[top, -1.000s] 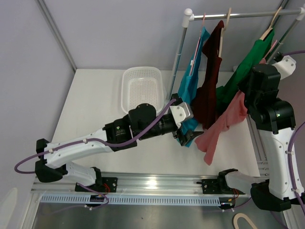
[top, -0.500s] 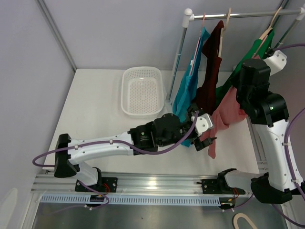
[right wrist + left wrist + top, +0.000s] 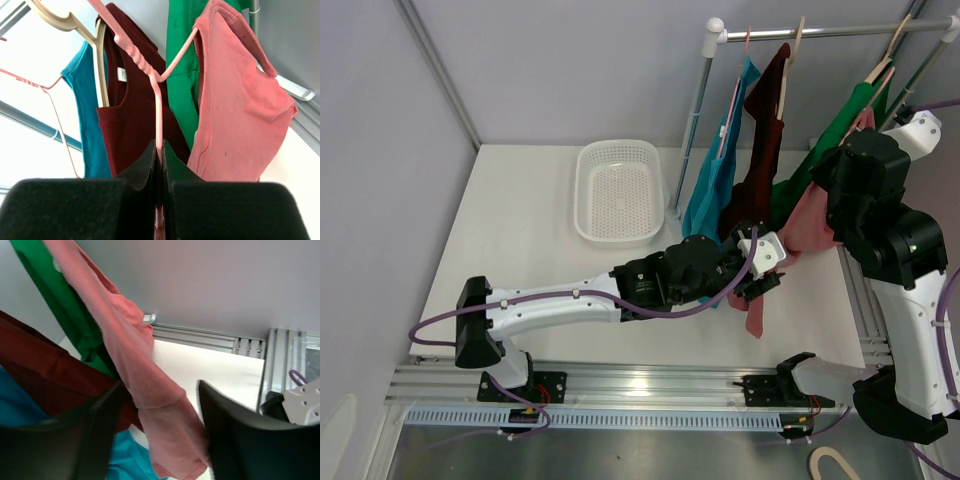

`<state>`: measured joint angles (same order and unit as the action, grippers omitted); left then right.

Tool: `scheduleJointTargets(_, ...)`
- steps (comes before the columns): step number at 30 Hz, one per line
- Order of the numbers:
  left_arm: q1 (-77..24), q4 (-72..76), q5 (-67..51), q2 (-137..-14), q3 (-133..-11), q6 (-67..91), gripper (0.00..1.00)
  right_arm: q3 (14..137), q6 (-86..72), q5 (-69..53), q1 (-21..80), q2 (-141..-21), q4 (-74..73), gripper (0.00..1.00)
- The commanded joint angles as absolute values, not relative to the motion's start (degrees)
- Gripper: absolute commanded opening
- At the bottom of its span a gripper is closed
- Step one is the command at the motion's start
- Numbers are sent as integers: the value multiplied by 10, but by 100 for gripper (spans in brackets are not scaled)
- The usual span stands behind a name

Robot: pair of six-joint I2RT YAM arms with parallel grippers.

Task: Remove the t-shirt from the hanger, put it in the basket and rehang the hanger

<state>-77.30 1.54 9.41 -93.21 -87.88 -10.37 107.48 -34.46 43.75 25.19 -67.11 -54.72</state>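
Lower centre: left gripper (image 3: 159,390), jaws apart, straddles the pink t-shirt (image 3: 125,325) (pinch it deep before pulling); right gripper (image 3: 159,150) clamps the hanger (image 3: 158,95) tight.

Pink t-shirt (image 3: 235,100): soft matt knit cloth, stitched seams, faint dark specks. Pink hanger (image 3: 135,54): smooth plastic, slight sheen. Maroon shirt (image 3: 130,120), green shirt (image 3: 182,50), teal shirt (image 3: 85,110): matt cloth. Rail (image 3: 820,33): shiny metal tube. Basket (image 3: 616,146): white perforated plastic. Surface (image 3: 520,240): matt white. Right claw (image 3: 160,150): matt black, finely grained.
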Motion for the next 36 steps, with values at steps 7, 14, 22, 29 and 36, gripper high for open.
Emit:
scheduleJointTargets(7,-775,10,113,-942,-927,-101,13,1104,-342,469,258,-662,-508,0)
scheduleJointTargets(14,-782,-10,106,-906,-898,-102,1,1103,-302,528,258,-676,-487,0)
scheduleJointTargets(22,-809,-4,120,-805,-801,-84,1,1084,-295,384,94,-681,-454,0)
scheduleJointTargets(29,-828,35,128,-768,-722,-40,1,1105,-291,300,4,-707,-441,0)
scheduleJointTargets(36,-820,66,126,-815,-728,-26,1,1120,-317,249,47,-682,-482,0)
